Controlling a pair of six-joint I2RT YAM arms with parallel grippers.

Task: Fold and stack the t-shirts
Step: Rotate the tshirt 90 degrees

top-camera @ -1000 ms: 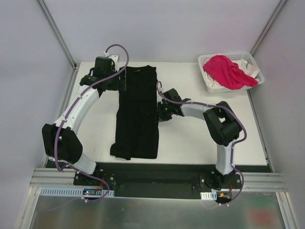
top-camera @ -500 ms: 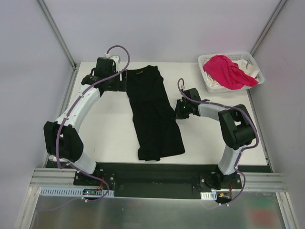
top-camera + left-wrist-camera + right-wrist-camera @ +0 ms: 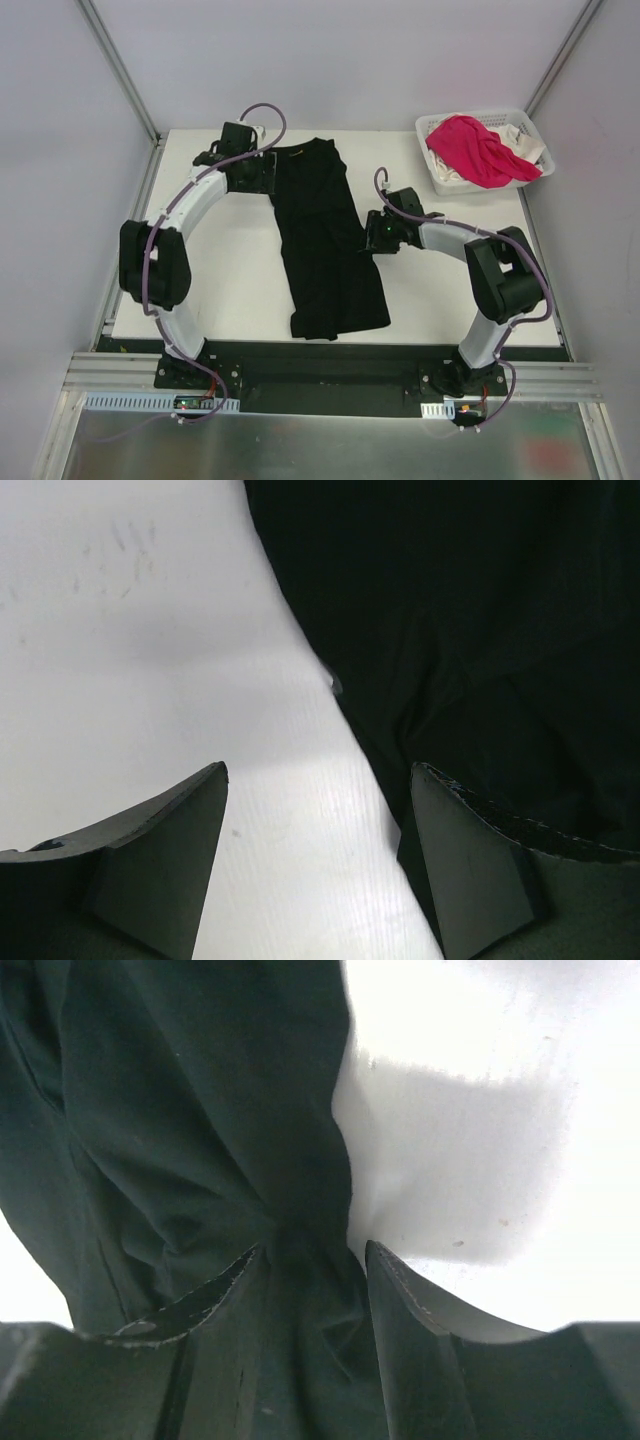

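**Black shirt folded into a strip, cross fold to come**

The worktop (image 3: 440, 290) carries one black t-shirt (image 3: 322, 240). It lies as a long narrow strip from the middle of the far edge towards the near edge, slanting a little to the right. Judging by that shape, the lengthwise fold is made and the step in hand is squaring the strip up. The next move probably calls for a hold on one short end, to bring it over the other without dragging the cloth askew.

One white lattice basket (image 3: 445, 183) stands at the far right corner. It holds one pink t-shirt (image 3: 475, 148) heaped over one white t-shirt (image 3: 522, 140), both unfolded. That makes three shirts, none stacked yet.

The left end effector (image 3: 320, 770) hovers at the strip's far left corner with its jaws wide apart, gripping nothing. The right end effector (image 3: 310, 1250) sits at the strip's right edge, about halfway along. Gathered cloth lies between its fingers, and I cannot tell whether it is pinched or loose.
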